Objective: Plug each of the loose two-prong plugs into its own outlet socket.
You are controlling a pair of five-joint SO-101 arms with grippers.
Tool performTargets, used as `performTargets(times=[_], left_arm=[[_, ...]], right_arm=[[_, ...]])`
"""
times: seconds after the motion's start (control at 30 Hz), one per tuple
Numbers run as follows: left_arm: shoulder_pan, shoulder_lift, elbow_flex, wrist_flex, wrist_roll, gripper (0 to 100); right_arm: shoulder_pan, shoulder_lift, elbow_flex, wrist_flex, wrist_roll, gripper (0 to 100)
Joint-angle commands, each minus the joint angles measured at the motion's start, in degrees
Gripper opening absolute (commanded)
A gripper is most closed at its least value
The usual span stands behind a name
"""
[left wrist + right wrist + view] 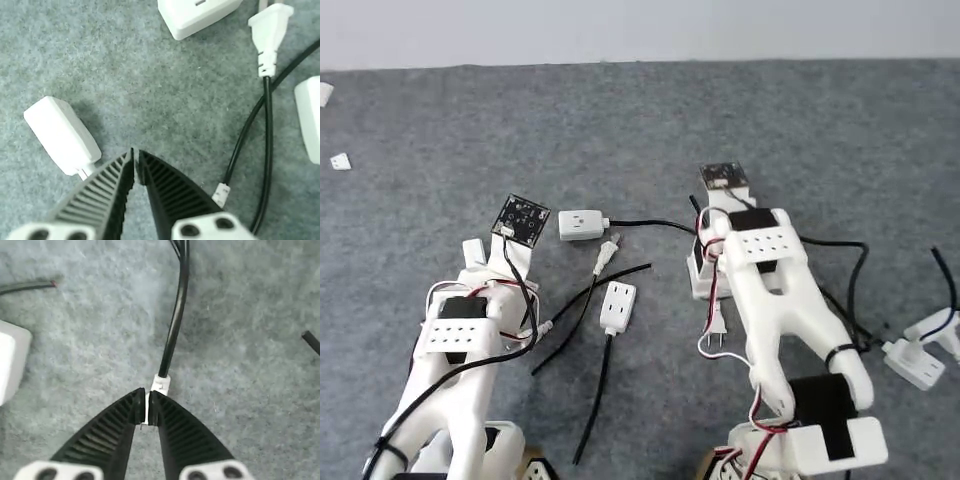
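**Right jaws shut empty above a plug end, left jaws closed on nothing**

High view: 2 white arms stood over a grey felt table cover. Between them lay a white outlet block, a loose two-prong plug on a black cord just below it, and a second outlet block nearer the arm bases. Another small plug lay just beside the right arm, prongs pointing toward the bases. A third outlet block lay well apart at the right edge.

Left wrist view: the left gripper hung over bare felt, its jaws drawn almost together with only a slit between them and nothing held. A white rectangular block lay just beside the tips. A white plug with its black cable lay farther off, near an outlet face.

Right wrist view: the right gripper had its jaws shut empty above a white plug end, whose black lead ran away across the felt.
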Motion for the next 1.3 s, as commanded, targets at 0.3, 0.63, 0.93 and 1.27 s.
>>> performTargets(times=[0.3,0.63,0.93,1.27], left_arm=[[-0.18,-1.41,-0.22,0.26,-0.70,1],[-0.18,-1.41,-0.22,0.26,-0.70,1],[-0.18,-1.41,-0.22,0.26,-0.70,1],[-0.18,-1.41,-0.22,0.26,-0.70,1]], right_arm=[[0.84,-2.59,5.80,-5.85,3.08,0.8],[0.92,4.09,2.99,-6.90,3.25,0.8],[0.84,0.13,2.73,-6.55,2.90,3.8],[0.84,-2.33,3.08,-6.55,0.53,10.8]])
